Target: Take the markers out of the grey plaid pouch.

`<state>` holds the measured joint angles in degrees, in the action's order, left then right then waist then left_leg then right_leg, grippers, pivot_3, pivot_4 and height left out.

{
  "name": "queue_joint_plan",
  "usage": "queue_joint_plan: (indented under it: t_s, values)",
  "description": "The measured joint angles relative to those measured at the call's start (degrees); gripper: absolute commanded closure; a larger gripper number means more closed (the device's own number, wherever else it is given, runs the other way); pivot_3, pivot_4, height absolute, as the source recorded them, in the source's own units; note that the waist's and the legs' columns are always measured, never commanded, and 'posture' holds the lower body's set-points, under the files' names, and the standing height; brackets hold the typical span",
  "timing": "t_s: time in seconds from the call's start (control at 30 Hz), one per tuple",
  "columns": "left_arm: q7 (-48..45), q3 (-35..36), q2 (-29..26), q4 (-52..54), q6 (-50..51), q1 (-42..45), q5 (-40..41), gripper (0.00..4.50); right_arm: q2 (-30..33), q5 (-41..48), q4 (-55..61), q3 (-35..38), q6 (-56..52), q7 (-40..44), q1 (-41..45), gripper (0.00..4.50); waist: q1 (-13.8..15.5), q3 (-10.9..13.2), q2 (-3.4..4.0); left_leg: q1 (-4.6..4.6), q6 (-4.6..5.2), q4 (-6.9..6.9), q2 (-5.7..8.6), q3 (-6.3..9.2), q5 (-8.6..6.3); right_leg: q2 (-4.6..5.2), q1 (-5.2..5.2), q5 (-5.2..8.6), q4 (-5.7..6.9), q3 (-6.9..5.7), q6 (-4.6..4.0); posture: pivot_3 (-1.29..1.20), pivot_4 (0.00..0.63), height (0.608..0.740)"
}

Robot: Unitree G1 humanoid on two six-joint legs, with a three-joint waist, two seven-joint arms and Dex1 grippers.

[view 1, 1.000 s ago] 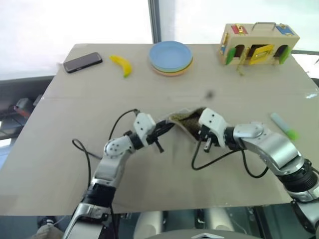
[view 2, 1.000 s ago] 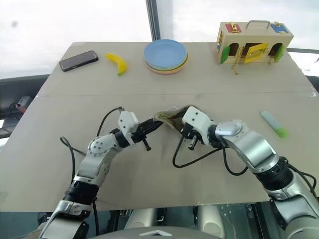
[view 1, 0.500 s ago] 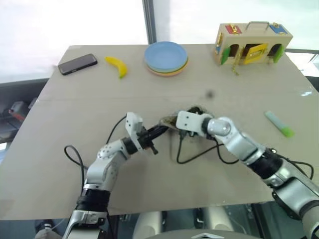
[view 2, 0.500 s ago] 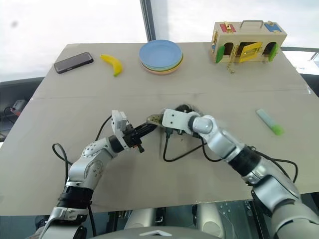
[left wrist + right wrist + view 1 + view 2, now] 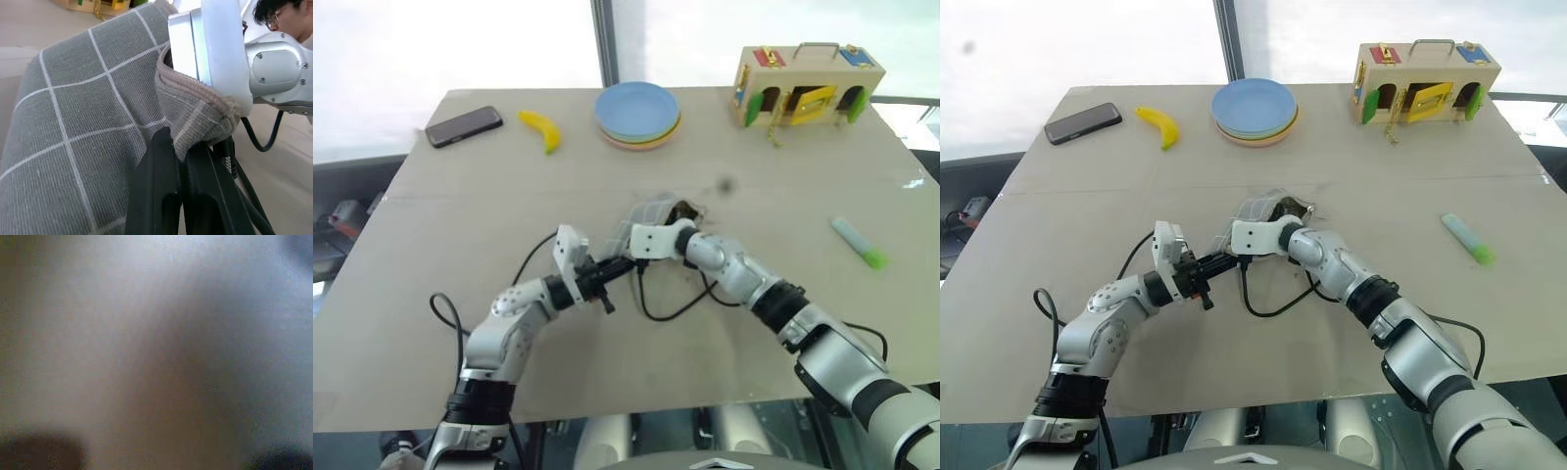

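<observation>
The grey plaid pouch (image 5: 646, 210) is lifted off the middle of the table, its grid-lined outside facing up. My left gripper (image 5: 179, 147) is shut on the pouch's zipped rim, pinching the fabric between both black fingers. The white head of my right gripper (image 5: 652, 240) reaches in from the right and is pushed into the pouch's mouth, so its front end is hidden by the fabric. One of the markers, a pale mint highlighter (image 5: 858, 243) with a green end, lies on the table far to the right. The inside of the pouch is hidden.
Along the far edge of the table lie a black phone (image 5: 463, 124), a yellow banana (image 5: 540, 129), a stack of plates (image 5: 639, 113) and a wooden latch box (image 5: 806, 83). Black cables loop beneath both wrists. A person's head (image 5: 266, 12) shows off to the side.
My right arm has swung left, and its gripper has gone into the pouch's mouth. The pouch has turned its grey outside upward. My left gripper has kept its hold on the rim.
</observation>
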<state>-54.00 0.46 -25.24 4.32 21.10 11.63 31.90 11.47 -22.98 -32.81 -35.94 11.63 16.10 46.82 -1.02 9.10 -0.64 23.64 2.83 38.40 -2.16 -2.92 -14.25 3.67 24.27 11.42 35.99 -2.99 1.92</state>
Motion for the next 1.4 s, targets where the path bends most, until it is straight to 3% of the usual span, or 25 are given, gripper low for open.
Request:
queue_joint_plan:
  t_s: [0.1, 0.13, 0.2, 0.23, 0.3, 0.47, 0.57, 0.67, 0.87, 1.2, 1.4]
  values:
    - [0.0, 0.2, -0.9, 1.3, 3.4, 1.7, 0.9, 4.5, -1.2, 0.1, -4.5, 1.7, 4.5, -0.1, 1.3, 2.22, 0.0, 0.0, 0.0, -0.01, 0.0, 0.0, 0.02, -0.03, 0.0, 0.01, -0.01, 0.0, -0.01, 0.05, 0.0, 0.0, 0.15, 0.74]
    - [0.3, 0.3, -0.9, 1.5, 4.6, 1.8, 0.9, 4.5, -2.1, 0.1, -7.5, 2.1, 6.1, 0.2, 2.0, 2.73, -0.1, 0.0, -0.01, -0.03, 0.0, 0.0, 0.01, -0.04, 0.0, -0.01, -0.01, 0.0, -0.01, 0.06, 0.0, 0.0, 0.15, 0.74]
    - [0.8, 0.1, -1.1, 1.5, 6.6, 1.8, 0.9, 4.5, -3.5, 0.1, -12.3, 2.7, 8.7, 0.2, 2.6, 3.26, -0.1, 0.0, 0.0, -0.03, 0.0, -0.03, 0.01, -0.03, 0.0, -0.01, -0.01, 0.0, -0.01, 0.06, -0.01, 0.0, 0.15, 0.74]
    - [1.0, 0.1, -1.1, 1.6, 7.3, 1.8, 0.9, 4.5, -3.9, 0.0, -14.0, 3.1, 10.0, -0.1, 2.8, 3.83, -0.1, 0.0, 0.0, -0.01, 0.0, -0.04, 0.0, -0.02, 0.0, -0.01, 0.0, 0.0, -0.01, 0.04, -0.01, 0.0, 0.15, 0.74]
    - [1.8, 1.0, -1.0, 2.9, 7.6, 2.4, 0.9, 4.5, -3.6, -0.3, -14.2, 4.5, 11.6, -0.9, 3.5, 4.15, -0.2, 0.0, -0.03, -0.04, -0.01, -0.04, 0.0, -0.04, 0.0, 0.0, -0.01, -0.01, -0.01, 0.08, -0.01, 0.0, 0.15, 0.74]
    - [1.9, 1.3, -0.6, 3.4, 8.6, 3.4, 1.4, 4.5, -2.2, -0.4, -10.7, 5.9, 11.4, -0.7, 1.8, 4.2, -0.1, 0.0, 0.0, -0.04, -0.04, -0.04, 0.0, -0.03, 0.02, 0.0, -0.01, -0.01, 0.02, 0.08, -0.01, 0.0, 0.15, 0.74]
    - [2.1, 2.4, 0.0, 3.1, 10.3, 5.1, 3.7, 4.5, 2.0, 1.5, 1.2, 7.9, 7.2, 4.9, -3.4, 4.2, 0.3, 0.0, 0.02, 0.03, -0.04, -0.03, 0.03, 0.0, 0.03, 0.04, -0.01, -0.01, -0.02, 0.05, -0.01, 0.0, 0.15, 0.74]
    - [0.4, 5.6, -1.5, 0.3, 16.0, 6.7, 9.5, 4.5, 9.2, 10.8, 22.5, 11.8, -6.2, 19.3, -10.7, 4.2, 0.3, 0.0, 0.02, 0.05, -0.02, -0.03, 0.02, 0.06, 0.01, 0.03, -0.01, 0.0, -0.05, -0.02, 0.0, 0.0, 0.15, 0.74]
    - [-2.1, 5.6, -2.4, -2.9, 15.9, 8.4, 9.4, 4.5, 14.6, 17.4, 39.8, 15.6, -24.0, 28.9, -13.4, 4.2, 0.4, 0.0, 0.02, 0.02, -0.02, -0.03, 0.02, 0.09, 0.01, 0.0, -0.01, 0.01, -0.03, -0.06, 0.0, 0.0, 0.15, 0.74]
    - [-2.8, 4.3, -1.1, -7.3, 10.8, 10.0, 5.1, 4.5, 14.0, 25.9, 50.6, 19.4, -35.1, 29.9, -16.2, 4.2, 0.5, 0.0, 0.0, 0.08, -0.02, -0.01, 0.05, 0.06, 0.01, 0.02, -0.01, 0.0, -0.08, -0.06, 0.0, 0.0, 0.15, 0.74]
    - [-3.2, 1.8, -1.2, -8.3, 2.4, 9.9, -1.6, 4.5, 7.3, 42.2, 57.4, 33.8, -47.1, 24.8, -14.0, 4.2, 0.7, 0.1, 0.01, 0.06, -0.02, -0.01, 0.03, 0.07, 0.01, 0.01, -0.01, -0.01, -0.04, -0.06, -0.01, 0.0, 0.15, 0.74]
